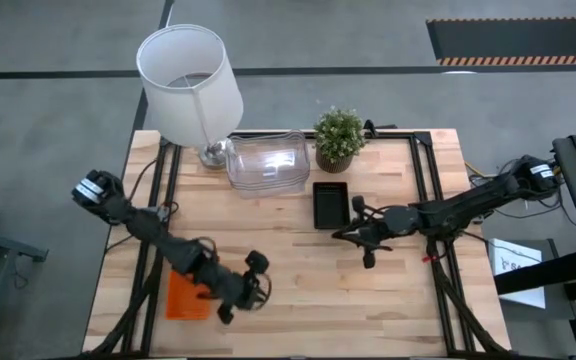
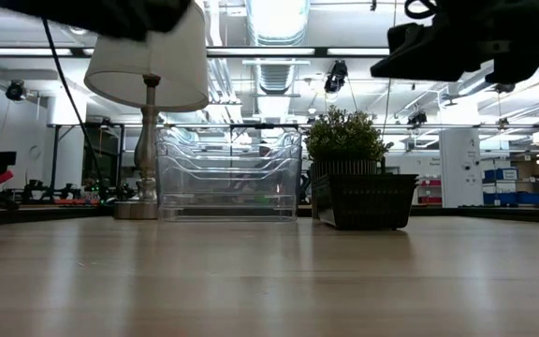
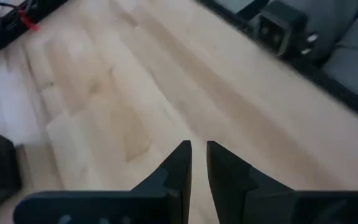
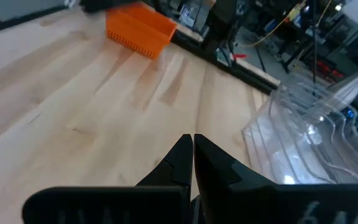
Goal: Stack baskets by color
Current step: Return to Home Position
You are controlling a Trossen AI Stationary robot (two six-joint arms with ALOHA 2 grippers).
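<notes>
Left gripper (image 3: 197, 146): fingers almost closed, only a thin gap between them, nothing held. It hangs over the front left part of the table (image 1: 298, 300), just beside the orange baskets (image 1: 182, 298).
Right gripper (image 4: 191, 138): fingertips closed together, empty. It is over the middle of the table, near the front right corner of the black baskets (image 1: 329, 203), not touching them.
Orange baskets: one stack at the front left of the table. In the high view the left arm crosses over a part of it.
Black baskets: one stack near the table centre, in front of the plant (image 1: 339, 135).
Clear baskets: (image 1: 266, 163) one nested stack at the back, between the lamp (image 1: 188, 80) and the plant, close to the lamp foot.
Stacks: all three stand apart from each other, each in one colour.
</notes>
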